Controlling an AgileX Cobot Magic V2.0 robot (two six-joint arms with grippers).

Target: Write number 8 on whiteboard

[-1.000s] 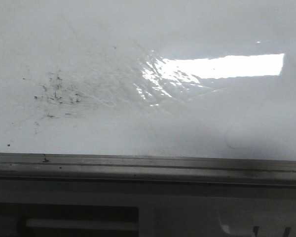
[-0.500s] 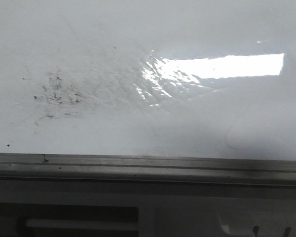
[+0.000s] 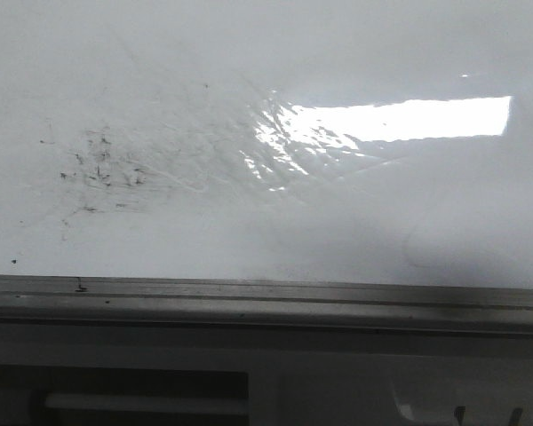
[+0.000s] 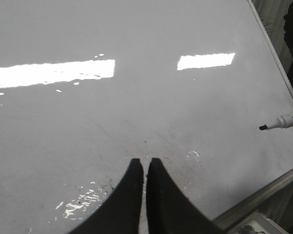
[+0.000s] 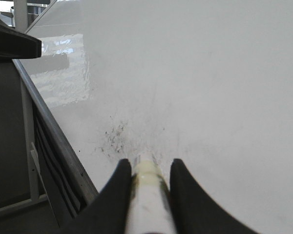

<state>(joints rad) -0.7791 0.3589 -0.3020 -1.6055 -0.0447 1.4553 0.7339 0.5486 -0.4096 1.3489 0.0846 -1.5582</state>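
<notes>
The right gripper (image 5: 146,168) is clamped on a white marker (image 5: 146,195), the barrel lying lengthwise between the fingers so that the tip points down toward the whiteboard (image 5: 210,87), which is probably how it must sit to draw; in the left wrist view the marker's dark tip (image 4: 262,127) reaches in from the side above the board near its grey edge rail (image 4: 263,195). The left gripper (image 4: 145,165) hangs over the board with its fingers pressed almost together and nothing between them (spare for this job, I judge). No number 8 shows anywhere yet: only a patch of black specks (image 3: 102,169) and faint smears. Beyond them the board runs wide and glossy, giving ample room for both loops away from the rail.
</notes>
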